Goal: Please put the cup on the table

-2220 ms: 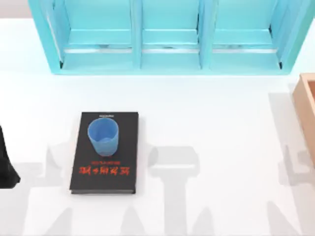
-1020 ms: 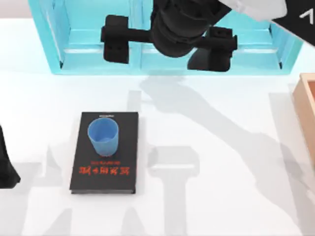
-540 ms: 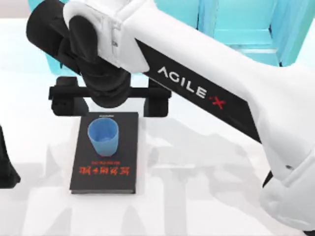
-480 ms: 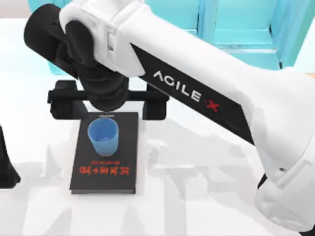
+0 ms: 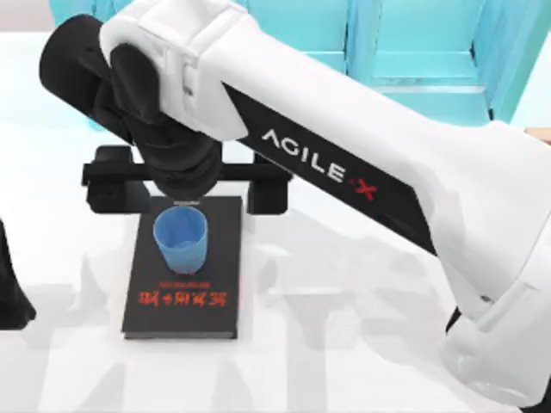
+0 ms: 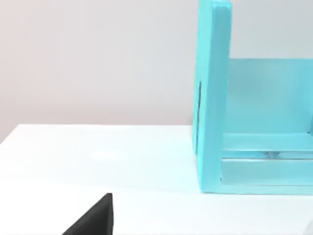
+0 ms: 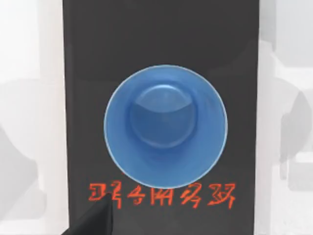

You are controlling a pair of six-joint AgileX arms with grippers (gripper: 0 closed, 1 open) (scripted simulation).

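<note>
The cup, a translucent light-blue tumbler, stands upright on the far half of a black book with red lettering, which lies on the white table. My right arm reaches in from the lower right. Its gripper hangs open just beyond the cup, over the book's far edge, with its fingers spread wider than the book. The right wrist view looks straight down into the cup on the book, with one fingertip at the frame's edge. Nothing is held.
A turquoise shelf unit runs along the back of the table, and its end wall is in the left wrist view. My left arm stays parked at the left edge. A tan box corner peeks out at the right.
My right arm has swung in from the right, across the shelf front, to the book's far edge, and has crept slightly nearer the cup. Cup, book and left arm have not moved.
</note>
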